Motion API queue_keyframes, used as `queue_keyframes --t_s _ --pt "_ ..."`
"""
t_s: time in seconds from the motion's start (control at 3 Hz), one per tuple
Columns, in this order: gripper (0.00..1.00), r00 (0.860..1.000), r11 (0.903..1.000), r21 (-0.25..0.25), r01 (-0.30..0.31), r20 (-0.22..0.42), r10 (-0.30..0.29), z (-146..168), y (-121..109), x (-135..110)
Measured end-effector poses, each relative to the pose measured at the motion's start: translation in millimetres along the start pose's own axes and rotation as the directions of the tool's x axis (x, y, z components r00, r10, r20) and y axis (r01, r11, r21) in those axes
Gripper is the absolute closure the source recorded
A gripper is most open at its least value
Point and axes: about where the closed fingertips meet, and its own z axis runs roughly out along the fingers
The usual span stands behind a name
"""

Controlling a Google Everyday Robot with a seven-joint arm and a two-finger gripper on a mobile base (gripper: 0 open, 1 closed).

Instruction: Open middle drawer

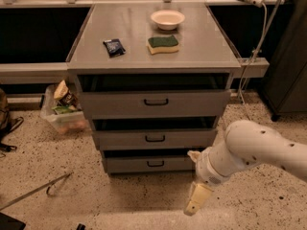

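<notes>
The middle drawer (pixel 192 139) is a grey flat front with a small black loop handle (pixel 155 138) at its centre. It sits between the taller top drawer (pixel 192 102) and the shorter bottom drawer (pixel 129 164) of the grey cabinet. A dark gap shows above each front. My gripper (pixel 195 195) hangs at the end of the white arm (pixel 254 150), low over the floor. It is right of and below the middle drawer's handle, in front of the cabinet's lower right corner, and touches nothing.
On the cabinet top (pixel 201 47) lie a white bowl (pixel 167 18), a green-yellow sponge (pixel 163 44) and a dark packet (pixel 114 47). A clear bin (pixel 64 114) of items stands at the left. A metal rod (pixel 36 189) lies on the floor. A cable (pixel 253 51) hangs at the right.
</notes>
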Motion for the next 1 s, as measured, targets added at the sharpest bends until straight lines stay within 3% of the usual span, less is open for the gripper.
queue_keyframes --t_s 0.33,0.67,1.0 --pt "0.00 0.999 0.9975 0.064 -0.029 -0.011 0.030 45.7 -28.1 12.9" --pt "0.00 0.996 0.9816 0.183 -0.056 -0.061 0.068 71.2 -69.0 28.7" --pt "0.00 0.994 0.9658 0.244 -0.088 -0.037 0.100 71.1 -89.5 20.5"
